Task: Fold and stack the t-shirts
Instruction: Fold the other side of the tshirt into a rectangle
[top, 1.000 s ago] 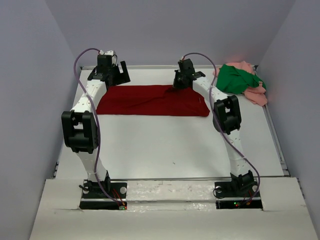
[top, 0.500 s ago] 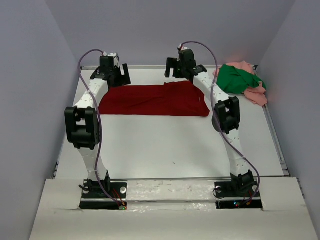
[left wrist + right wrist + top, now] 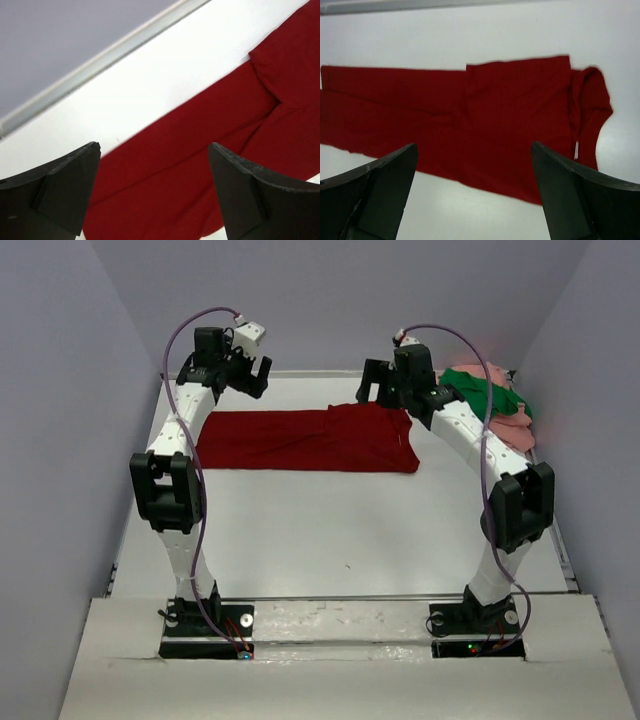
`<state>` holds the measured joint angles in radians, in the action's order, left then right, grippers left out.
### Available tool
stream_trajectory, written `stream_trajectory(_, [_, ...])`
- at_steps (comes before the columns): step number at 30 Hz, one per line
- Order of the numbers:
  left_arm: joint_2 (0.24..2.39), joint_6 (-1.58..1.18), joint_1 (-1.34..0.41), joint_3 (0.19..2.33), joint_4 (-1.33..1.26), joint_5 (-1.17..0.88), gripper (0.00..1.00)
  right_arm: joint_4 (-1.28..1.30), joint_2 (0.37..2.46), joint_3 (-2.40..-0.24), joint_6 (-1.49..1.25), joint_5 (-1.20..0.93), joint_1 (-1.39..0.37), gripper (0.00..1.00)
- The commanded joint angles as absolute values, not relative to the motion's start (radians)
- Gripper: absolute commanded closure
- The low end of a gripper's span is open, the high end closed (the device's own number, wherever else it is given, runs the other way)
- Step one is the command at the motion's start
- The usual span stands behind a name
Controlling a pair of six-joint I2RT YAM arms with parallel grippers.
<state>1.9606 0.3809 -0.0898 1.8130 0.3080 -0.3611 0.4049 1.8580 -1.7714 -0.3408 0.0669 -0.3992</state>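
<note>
The dark red t-shirt (image 3: 305, 440) lies flat as a long folded strip across the far part of the table, its right end doubled over. My left gripper (image 3: 252, 375) hangs open above the strip's far left end. In the left wrist view the red cloth (image 3: 200, 150) lies below the gripper (image 3: 154, 147), untouched. My right gripper (image 3: 398, 398) stands open above the strip's right end. The right wrist view shows the whole red shirt (image 3: 495, 115) under the empty gripper (image 3: 473, 146). The green t-shirt (image 3: 478, 392) and the pink t-shirt (image 3: 512, 428) are bunched together at the far right.
A raised rail (image 3: 300, 373) runs along the table's far edge, just behind the shirt. Grey walls close in on both sides. Bare white tabletop (image 3: 330, 530) stretches between the red shirt and the arm bases.
My right gripper has opened and let go of the red shirt's right end, then lifted and swung right. The left gripper has risen and tilted, staying open.
</note>
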Motion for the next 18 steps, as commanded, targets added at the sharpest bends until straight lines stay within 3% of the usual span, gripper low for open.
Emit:
stream_trajectory(1, [1.948,0.526,-0.084,1.93,0.333,-0.486,0.01,0.371,1.781,-1.614,-0.468,0.054,-0.396,0.0])
stream_trajectory(7, [1.91,0.577,-0.094,1.913,0.325,-0.387,0.01,0.391,1.68,-1.477,-0.764,0.101,-0.396,0.02])
stream_trajectory(18, [1.832,0.778,-0.08,1.526,0.206,-0.445,0.01,0.43,1.755,-1.397,-1.359,0.25,-0.425,0.02])
